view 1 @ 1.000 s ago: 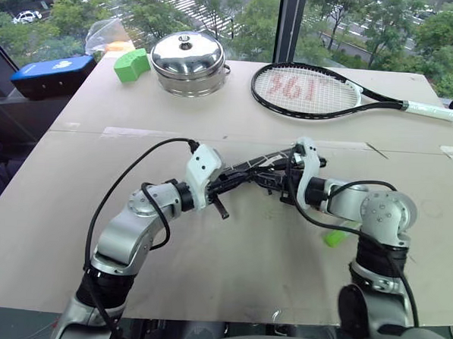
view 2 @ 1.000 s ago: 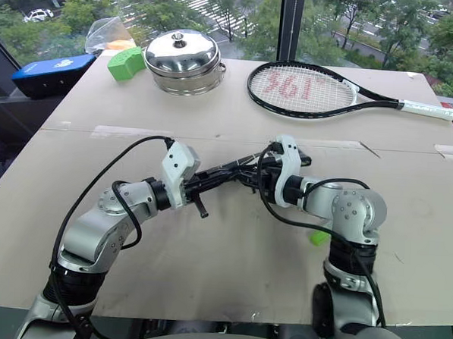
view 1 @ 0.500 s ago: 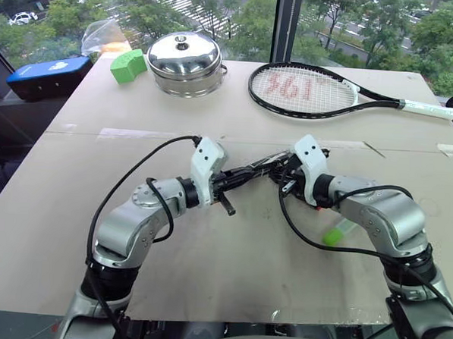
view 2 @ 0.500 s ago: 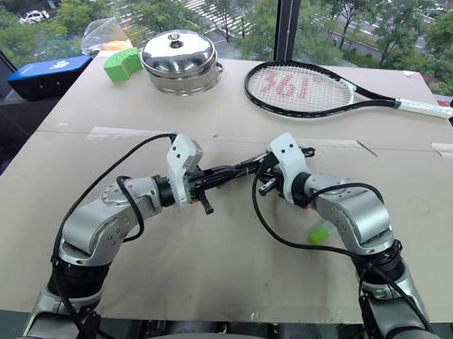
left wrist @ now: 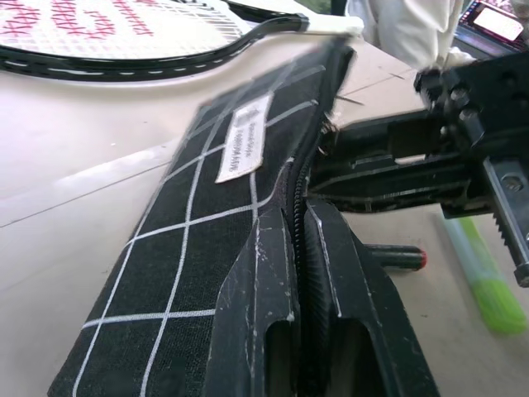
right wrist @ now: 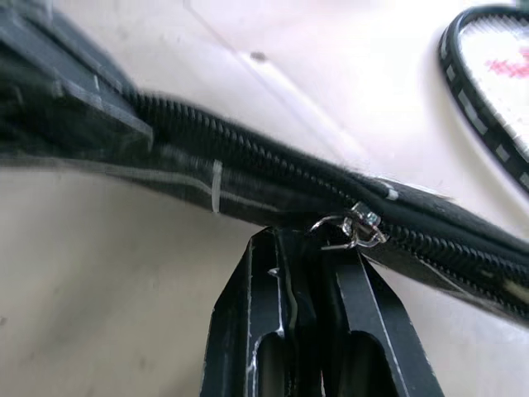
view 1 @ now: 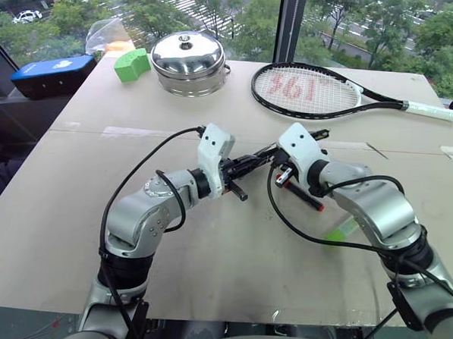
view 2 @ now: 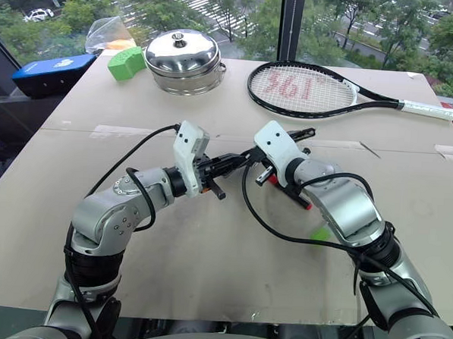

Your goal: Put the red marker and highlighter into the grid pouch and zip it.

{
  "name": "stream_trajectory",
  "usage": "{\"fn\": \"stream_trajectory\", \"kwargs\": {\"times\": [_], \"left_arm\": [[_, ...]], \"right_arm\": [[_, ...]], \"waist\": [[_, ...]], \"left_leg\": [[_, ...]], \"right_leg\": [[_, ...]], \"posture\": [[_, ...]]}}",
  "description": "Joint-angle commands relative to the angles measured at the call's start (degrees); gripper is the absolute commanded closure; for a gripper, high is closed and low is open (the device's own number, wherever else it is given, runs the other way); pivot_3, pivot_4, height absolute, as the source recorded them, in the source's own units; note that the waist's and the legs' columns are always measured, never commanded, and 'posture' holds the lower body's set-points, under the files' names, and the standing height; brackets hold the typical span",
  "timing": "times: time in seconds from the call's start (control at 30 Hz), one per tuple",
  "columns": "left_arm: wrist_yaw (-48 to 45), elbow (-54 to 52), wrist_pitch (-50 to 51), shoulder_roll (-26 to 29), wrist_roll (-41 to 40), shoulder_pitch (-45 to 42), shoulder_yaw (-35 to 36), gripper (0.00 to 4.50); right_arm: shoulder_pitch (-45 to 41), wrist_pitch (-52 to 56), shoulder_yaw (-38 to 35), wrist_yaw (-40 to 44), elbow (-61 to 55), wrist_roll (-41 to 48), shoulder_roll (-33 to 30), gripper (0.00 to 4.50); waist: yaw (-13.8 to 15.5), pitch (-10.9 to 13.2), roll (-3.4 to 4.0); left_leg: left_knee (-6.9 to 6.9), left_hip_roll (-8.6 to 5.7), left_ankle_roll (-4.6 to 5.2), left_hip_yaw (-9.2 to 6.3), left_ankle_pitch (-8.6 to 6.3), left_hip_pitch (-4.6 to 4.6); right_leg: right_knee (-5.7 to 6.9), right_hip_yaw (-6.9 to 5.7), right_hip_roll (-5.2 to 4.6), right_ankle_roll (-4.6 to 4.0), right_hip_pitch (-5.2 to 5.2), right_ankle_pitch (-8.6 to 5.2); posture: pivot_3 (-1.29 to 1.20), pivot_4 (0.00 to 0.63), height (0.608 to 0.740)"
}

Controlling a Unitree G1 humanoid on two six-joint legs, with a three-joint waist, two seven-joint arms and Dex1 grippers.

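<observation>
Raised grid pouch (left wrist: pixel 207 223), black, white-gridded

This looks like an upper-floor test room or lab rather than a home. A plain board worktop (view 1: pixel 230 253) stands against a big window (view 1: pixel 220 10) with a dark mullion at upper centre, overlooking treetops, a road and parked cars below. Across the far edge lie unrelated props: a steel lidded pot (view 1: pixel 189 63), a tennis racket (view 1: pixel 329 93), and a green block (view 1: pixel 130 64).
</observation>
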Motion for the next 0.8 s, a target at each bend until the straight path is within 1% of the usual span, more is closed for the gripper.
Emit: {"fn": "stream_trajectory", "kwargs": {"times": [0.03, 0.13, 0.17, 0.23, 0.4, 0.47, 0.57, 0.73, 0.8], "left_arm": [[-1.3, -2.95, -4.32, 2.21, 3.45, -0.67, -3.16, 4.5], [-3.41, -2.03, -10.15, 5.86, 9.02, -0.29, -7.1, 4.5], [-3.81, -1.63, -11.99, 6.6, 10.55, -0.13, -8.19, 4.5], [-4.37, -0.96, -14.86, 7.22, 12.91, 0.2, -9.72, 4.5], [-5.69, -0.05, -19.53, 7.08, 16.48, 0.91, -11.77, 4.5], [-6.05, 0.2, -20.23, 6.53, 16.88, 1.16, -11.83, 4.5], [-6.15, 0.46, -20.0, 4.61, 15.9, 1.34, -11.33, 4.5], [-7.3, -0.15, -19.4, 2.07, 13.98, 1.56, -10.64, 4.5], [-7.88, -0.24, -19.73, 1.94, 13.71, 1.87, -10.03, 4.5]], "right_arm": [[-1.93, 1.16, -0.09, 2.12, -3.23, 1.2, 0.83, 4.42], [-2.25, 3.86, -0.36, 5.87, -5.58, 3.88, -0.15, 4.42], [-1.98, 5.14, -1.7, 6.64, -6.11, 5.42, 0.68, 4.42], [-1.65, 7.09, -3.93, 7.76, -6.59, 7.71, 1.87, 4.42], [-1.64, 9.28, -6.57, 10.39, -6.37, 11.18, 1.66, 4.42], [-1.86, 9.16, -6.46, 11.08, -5.56, 11.6, 1.3, 4.42], [-2.11, 8.05, -3.91, 12.59, -4.22, 11.83, 0.84, 4.42], [-1.92, 3.56, -0.22, 13.18, -0.61, 10.08, 2.16, 4.42], [-1.13, 1.39, 0.84, 14.49, -0.2, 9.46, 0.73, 4.42]], "waist": [[-0.03, 0.0, 0.0], [-0.06, 0.01, 0.01], [-0.05, 0.01, 0.02], [-0.07, 0.01, 0.02], [0.03, 0.01, 0.02], [0.0, 0.01, 0.02], [-0.04, 0.01, 0.02], [-0.08, 0.01, 0.02], [-0.09, 0.01, 0.02]], "left_leg": [[0.0, 0.0, 0.0, 0.0, 0.0, 0.0], [-0.01, 0.0, 0.0, 0.0, 0.0, 0.0], [-0.02, 0.0, 0.0, -0.01, 0.0, 0.0], [-0.02, 0.01, 0.0, -0.01, 0.0, 0.0], [-0.01, 0.01, 0.01, -0.01, -0.01, -0.01], [-0.01, 0.0, 0.02, -0.02, -0.01, -0.02], [-0.01, 0.0, 0.03, -0.02, -0.01, -0.01], [-0.01, 0.0, 0.03, -0.03, -0.01, -0.01], [-0.01, 0.01, 0.03, -0.03, -0.01, -0.01]], "right_leg": [[0.0, 0.0, 0.0, 0.0, 0.0, 0.0], [0.0, -0.01, 0.01, 0.0, 0.0, 0.0], [-0.01, -0.03, 0.02, -0.01, 0.0, 0.0], [-0.02, -0.04, 0.01, -0.01, 0.0, 0.0], [-0.02, -0.03, -0.01, -0.02, 0.0, 0.0], [-0.02, -0.05, -0.02, -0.02, 0.0, 0.0], [-0.01, -0.04, -0.01, -0.02, 0.0, 0.0], [0.0, -0.04, 0.0, -0.01, 0.0, 0.0], [0.0, -0.05, 0.0, -0.01, 0.0, 0.0]], "posture": [[0.0, 0.15, 0.74], [0.0, 0.15, 0.74], [0.0, 0.15, 0.74], [0.0, 0.15, 0.74], [0.0, 0.15, 0.74], [0.0, 0.15, 0.74], [0.0, 0.15, 0.74], [0.0, 0.15, 0.74], [0.0, 0.15, 0.74]]}}
